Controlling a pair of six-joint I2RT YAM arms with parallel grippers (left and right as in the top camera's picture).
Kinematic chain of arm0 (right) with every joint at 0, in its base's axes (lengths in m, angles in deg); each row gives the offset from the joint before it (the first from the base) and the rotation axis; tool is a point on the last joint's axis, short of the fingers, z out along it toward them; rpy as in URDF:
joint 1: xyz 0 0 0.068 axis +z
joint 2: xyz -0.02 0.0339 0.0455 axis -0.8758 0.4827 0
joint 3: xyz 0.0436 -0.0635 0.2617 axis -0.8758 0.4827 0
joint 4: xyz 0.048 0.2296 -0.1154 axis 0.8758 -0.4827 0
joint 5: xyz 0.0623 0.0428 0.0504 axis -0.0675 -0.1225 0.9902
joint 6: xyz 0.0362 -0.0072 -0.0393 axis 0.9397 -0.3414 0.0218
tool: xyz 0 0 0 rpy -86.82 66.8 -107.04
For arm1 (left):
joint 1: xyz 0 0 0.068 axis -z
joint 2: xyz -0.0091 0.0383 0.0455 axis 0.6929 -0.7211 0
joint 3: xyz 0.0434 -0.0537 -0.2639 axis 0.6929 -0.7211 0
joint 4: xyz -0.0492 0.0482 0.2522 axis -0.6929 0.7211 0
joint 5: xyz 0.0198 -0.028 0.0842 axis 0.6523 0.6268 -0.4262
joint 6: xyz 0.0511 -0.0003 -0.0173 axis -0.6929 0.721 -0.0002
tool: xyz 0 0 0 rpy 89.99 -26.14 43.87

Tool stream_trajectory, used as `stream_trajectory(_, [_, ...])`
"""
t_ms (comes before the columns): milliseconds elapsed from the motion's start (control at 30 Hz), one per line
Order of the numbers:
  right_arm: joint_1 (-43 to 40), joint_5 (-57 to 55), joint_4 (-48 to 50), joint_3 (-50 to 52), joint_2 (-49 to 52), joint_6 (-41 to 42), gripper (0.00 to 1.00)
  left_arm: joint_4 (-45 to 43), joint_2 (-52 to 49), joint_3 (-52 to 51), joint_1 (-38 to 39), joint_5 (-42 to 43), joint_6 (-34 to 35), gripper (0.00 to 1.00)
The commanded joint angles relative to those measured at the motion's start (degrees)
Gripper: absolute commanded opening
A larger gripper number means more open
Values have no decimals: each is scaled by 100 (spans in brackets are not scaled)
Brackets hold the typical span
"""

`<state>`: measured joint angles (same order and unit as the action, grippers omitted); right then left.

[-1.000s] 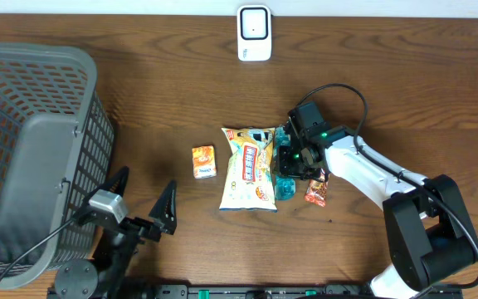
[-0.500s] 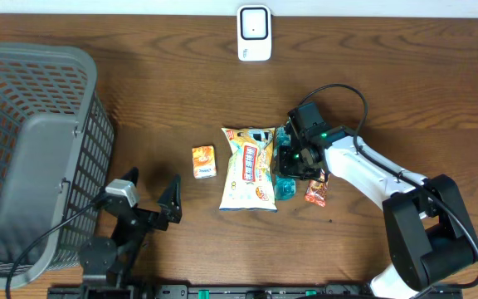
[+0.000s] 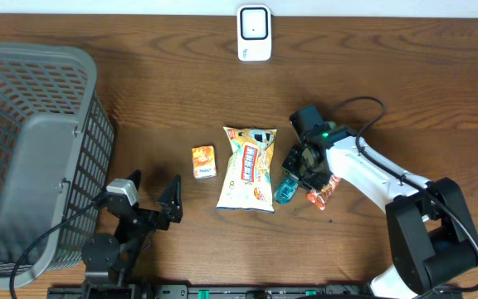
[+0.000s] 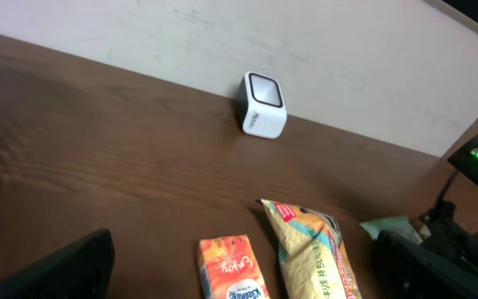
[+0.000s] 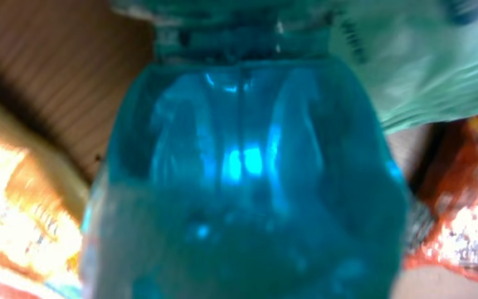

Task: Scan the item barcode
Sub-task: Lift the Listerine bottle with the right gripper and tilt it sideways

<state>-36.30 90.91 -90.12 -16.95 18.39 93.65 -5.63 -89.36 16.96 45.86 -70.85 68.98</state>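
Blue item [image 3: 286, 191]: translucent teal-blue, low over the table [image 3: 405, 75] by the snack bag's lower right corner; it fills the right wrist view [image 5: 239, 183], so that camera sits right against it
Right gripper [image 3: 302, 164]: jaws narrowed on the blue item's upper end; I judge this a hold rather than a hover, though the fingers are hidden behind it in the wrist view
Reason for the hold: taking one end probably leaves the broad faces free to turn toward the reader
Snack bag [image 3: 250, 169]: just beside the item on its left, lying flat
Red-orange sachet [image 3: 320, 193]: just beside it on the right; this crowding could snag the lift
Small orange carton [image 3: 203, 161]: left of the snack bag, apart from it
Scanner [image 3: 254, 33]: white, at the far edge, well apart from the item, which has yet to reach it
Left gripper [image 3: 152, 203]: jaws wide, holding nothing, near the front edge, out of the way
Basket [image 3: 40, 54]: grey mesh at far left, likely for scanned goods
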Motion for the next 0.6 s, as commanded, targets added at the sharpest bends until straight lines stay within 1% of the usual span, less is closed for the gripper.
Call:
stream_trajectory(0, [-55, -393, -70, -59, 74, 1113, 16, 46, -7, -68, 13, -52, 79, 98])
stream_trajectory(67, [-52, -400, -256, -295, 55, 1113, 28, 74, -7, -68, 13, -52, 76, 98])
stream_trajectory(100, [-52, -411, -409, -468, 46, 1113, 36, 94, -7, -68, 13, -52, 76, 98])
stream_trajectory(133, [-52, -446, -542, -623, 44, 1113, 44, 111, -7, -68, 13, -52, 76, 98])
stream_trajectory(167, [-52, -498, -686, -782, 39, 1115, 58, 116, -7, -72, 13, -52, 76, 98])
stream_trajectory(200, [-52, -546, -820, -940, 39, 1115, 65, 129, -7, -76, 13, -52, 76, 98])
stream_trajectory(333, [-31, -577, -1158, -1460, 39, 1110, 75, 177, -7, -76, 13, -50, 76, 98])
stream_trajectory(400, [0, -656, -1335, -1661, 39, 1095, 86, 208, -7, -76, 13, -50, 76, 98])
stream_trajectory(433, [2, -699, -1427, -1755, 37, 1054, 88, 223, -7, -76, 13, -52, 74, 98])
stream_trajectory(500, [0, -699, -1532, -1886, 37, 815, 92, 267, -7, -76, 13, -52, 74, 98])
stream_trajectory(533, [-2, -702, -1569, -1930, 37, 691, 99, 289, -7, -76, 13, -52, 76, 98])
stream_trajectory(567, [-7, -699, -1626, -1987, 37, 511, 99, 319, -7, -76, 13, -52, 74, 98])
